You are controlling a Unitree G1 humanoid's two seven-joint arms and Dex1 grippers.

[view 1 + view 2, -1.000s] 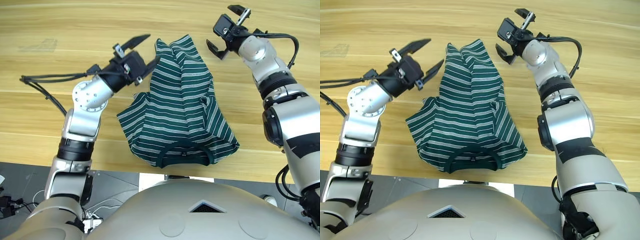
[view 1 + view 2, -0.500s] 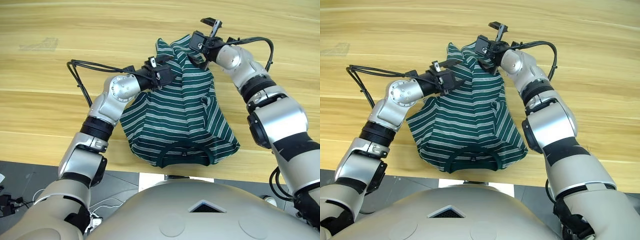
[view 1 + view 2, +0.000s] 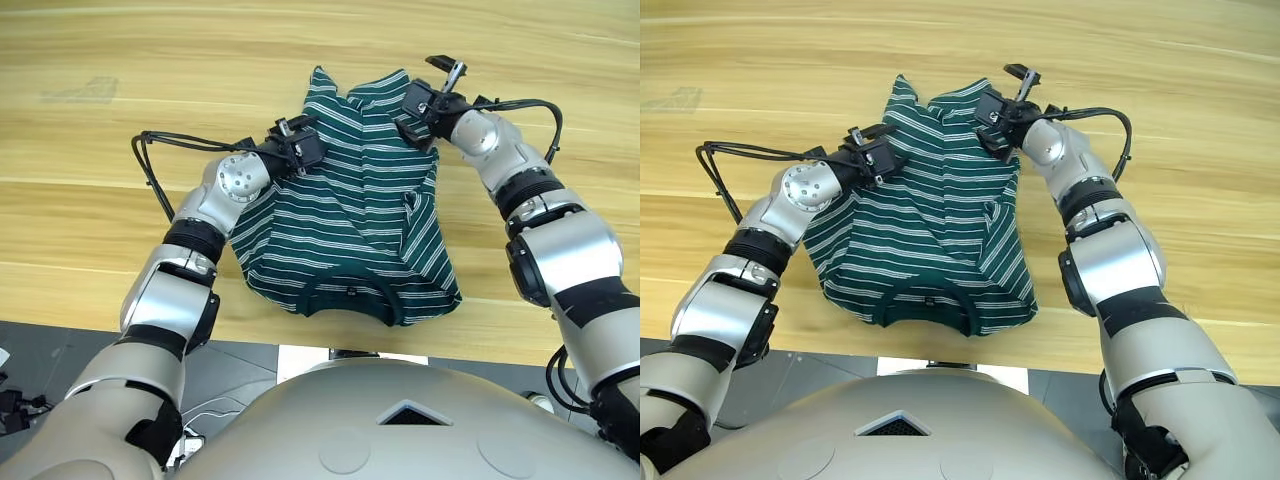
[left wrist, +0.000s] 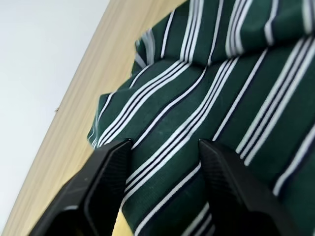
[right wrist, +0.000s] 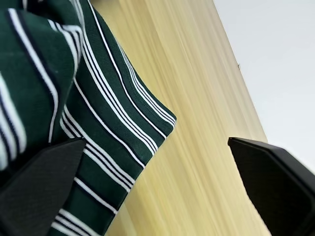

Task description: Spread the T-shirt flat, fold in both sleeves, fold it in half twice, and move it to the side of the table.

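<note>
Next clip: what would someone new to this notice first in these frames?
A rumpled dark green striped T-shirt lies on the wooden table, with its collar toward the near edge. Both arms reach over it. The left tool is at the shirt's far left part, and the right tool is at its far right corner.

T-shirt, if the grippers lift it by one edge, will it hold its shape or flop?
Probably floppy: the T-shirt lies rumpled, with folds and overlapping layers. Likely light, since the cloth looks thin. Pushed, it may bunch or slide on the smooth wooden table.
</note>
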